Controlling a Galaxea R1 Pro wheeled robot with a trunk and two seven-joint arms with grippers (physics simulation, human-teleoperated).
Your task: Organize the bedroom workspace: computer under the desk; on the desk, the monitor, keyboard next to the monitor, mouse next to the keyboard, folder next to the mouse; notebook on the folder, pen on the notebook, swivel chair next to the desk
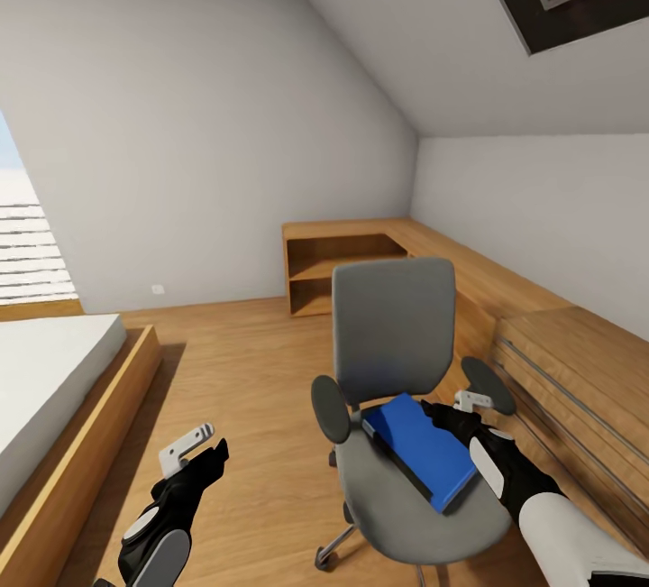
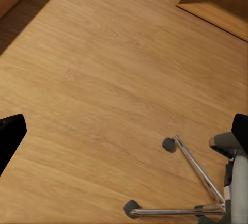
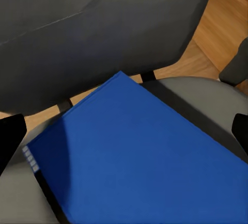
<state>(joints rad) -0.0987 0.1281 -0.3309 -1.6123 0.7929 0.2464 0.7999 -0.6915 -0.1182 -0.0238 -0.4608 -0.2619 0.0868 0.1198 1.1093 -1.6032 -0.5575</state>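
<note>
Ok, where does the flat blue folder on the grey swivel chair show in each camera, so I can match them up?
Head view: the flat blue folder lies on the seat of the grey swivel chair, by the right gripper.
Right wrist view: the folder spans the lower frame, chair backrest behind it.
Left wrist view: no folder here; wooden floor and the chair's chrome base.
Shared landmark: the swivel chair.
</note>
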